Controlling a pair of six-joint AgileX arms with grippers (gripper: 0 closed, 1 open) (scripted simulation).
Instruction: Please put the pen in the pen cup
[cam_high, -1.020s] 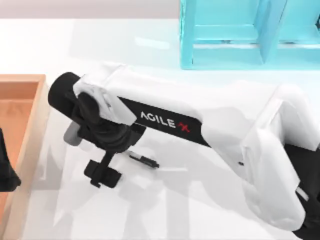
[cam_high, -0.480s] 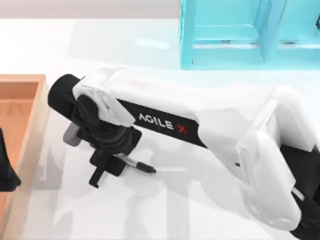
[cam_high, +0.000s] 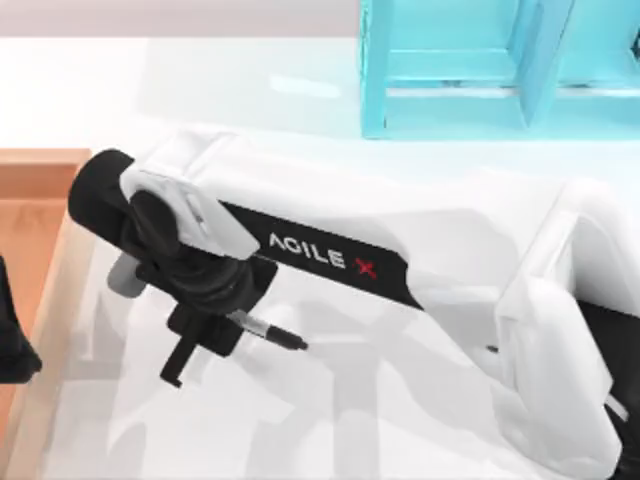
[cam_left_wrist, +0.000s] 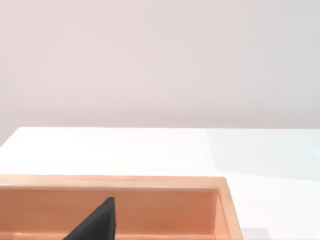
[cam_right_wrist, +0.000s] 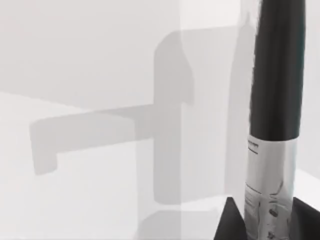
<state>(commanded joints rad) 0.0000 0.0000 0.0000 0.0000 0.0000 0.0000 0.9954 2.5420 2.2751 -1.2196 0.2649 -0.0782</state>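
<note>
Right gripper (cam_high: 205, 335), at 8 o'clock of the top view, clamped the slim black-tipped, clear-barrelled pen (cam_high: 268, 331); its tip stuck out toward 3 o'clock. Since a second ago the pen went from lying on the white table (cam_high: 400, 400) to gripped and lifted. Carrying comes next. Left gripper (cam_left_wrist: 95, 222) parked over the orange wooden tray (cam_high: 40, 200), fingers' state unclear.

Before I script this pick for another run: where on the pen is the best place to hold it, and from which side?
Best on the clear middle barrel of the pen, from above, fingers across its width. It is slim and straight, and the right tool grips it about there now, leaving the black tip sticking out free toward the right. The left tool sits parked by the wooden tray.
</note>
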